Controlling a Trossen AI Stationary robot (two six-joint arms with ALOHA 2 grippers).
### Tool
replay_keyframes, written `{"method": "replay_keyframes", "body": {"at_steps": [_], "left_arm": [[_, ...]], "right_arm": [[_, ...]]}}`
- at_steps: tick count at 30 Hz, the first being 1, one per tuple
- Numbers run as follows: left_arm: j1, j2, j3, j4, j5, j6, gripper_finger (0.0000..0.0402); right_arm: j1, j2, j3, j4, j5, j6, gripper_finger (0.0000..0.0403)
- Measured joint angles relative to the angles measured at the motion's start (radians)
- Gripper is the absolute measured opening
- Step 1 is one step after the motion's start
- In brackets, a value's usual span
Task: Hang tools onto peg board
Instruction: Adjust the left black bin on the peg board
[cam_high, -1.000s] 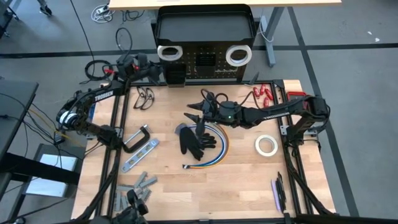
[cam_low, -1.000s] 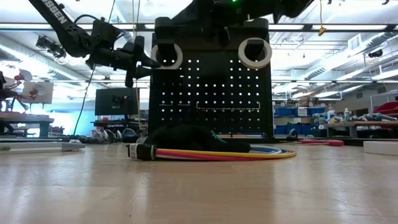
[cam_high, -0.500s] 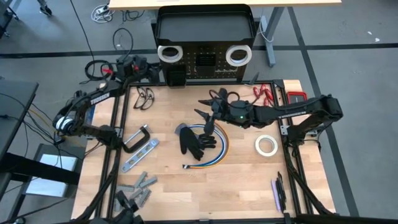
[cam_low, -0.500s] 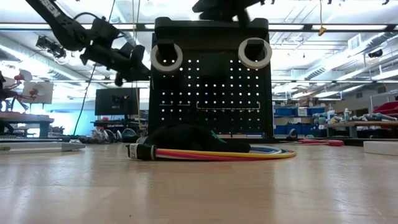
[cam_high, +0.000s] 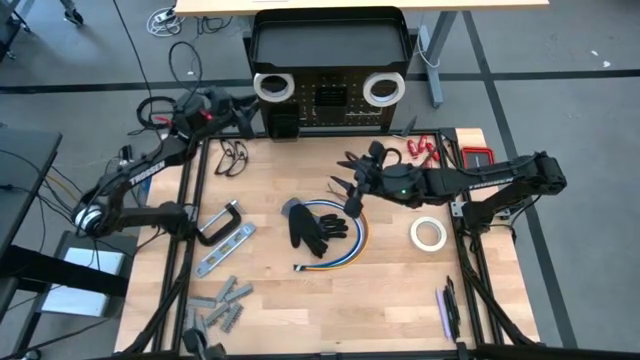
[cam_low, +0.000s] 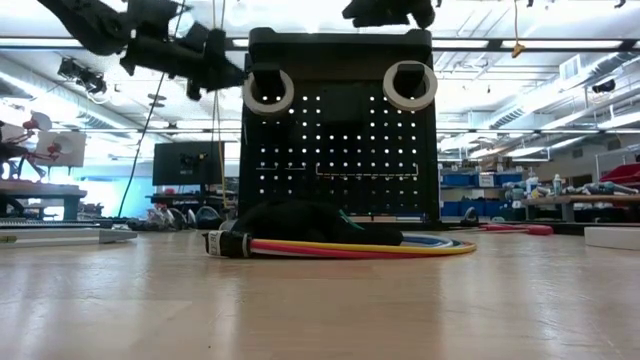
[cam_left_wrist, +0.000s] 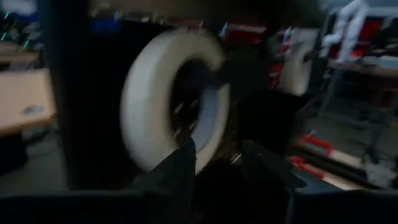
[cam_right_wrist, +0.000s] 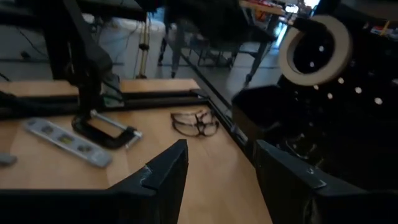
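High view: black perforated metal peg board stands at top centre of the frame, at the far edge of the wooden desk. Two white tape rolls already hang on its face, one at the upper left, one at the upper right. Shallow black tray top looks empty; contents of the small black bins beneath the left roll cannot be made out.

Left hand sits just left of the left roll, beside the board's left edge. Left wrist view: roll fills the frame directly ahead of the fingers, which stand parted with nothing between them; roll rests on its peg.

Right hand hovers over the desk centre, fingers apart and empty. Below it to the lower left lie a black glove and a coil of coloured cable. Loose third white tape roll lies to the lower right of the right hand, flat on the desk.

Left side of the desk: black C-clamp and silver-grey flat bar, long axis running lower left to upper right; grey metal pieces below. Judgement: left arm nearer these, right arm nearer the loose roll.
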Motion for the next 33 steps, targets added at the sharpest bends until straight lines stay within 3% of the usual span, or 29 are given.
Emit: {"method": "replay_keyframes", "body": {"at_steps": [7,16,23,26,31,33], "left_arm": [[-0.118,-0.006,-0.001,-0.104,-0.078,0.075,0.0136],[-0.277,-0.024,-0.107,-0.197,-0.286,0.105,0.0136],[-0.39,-0.043,-0.165,-0.189,-0.388,0.101,0.0136],[-0.403,-0.024,-0.205,-0.136,-0.393,0.103,0.0136],[-0.396,0.029,-0.252,0.031,-0.513,0.129,0.0136],[-0.386,0.048,-0.254,0.071,-0.51,0.139,0.0136]], "right_arm": [[0.007,0.0,-0.02,-0.1,0.002,0.041,0.0191],[-0.01,0.002,-0.271,0.113,0.001,0.131,0.0185],[-0.007,0.002,-0.358,0.171,-0.001,0.185,0.0185],[-0.006,0.002,-0.362,0.169,-0.001,0.185,0.0183],[-0.006,0.002,-0.362,0.189,-0.002,0.176,0.0183],[-0.006,0.002,-0.362,0.189,-0.002,0.176,0.0183]]}}
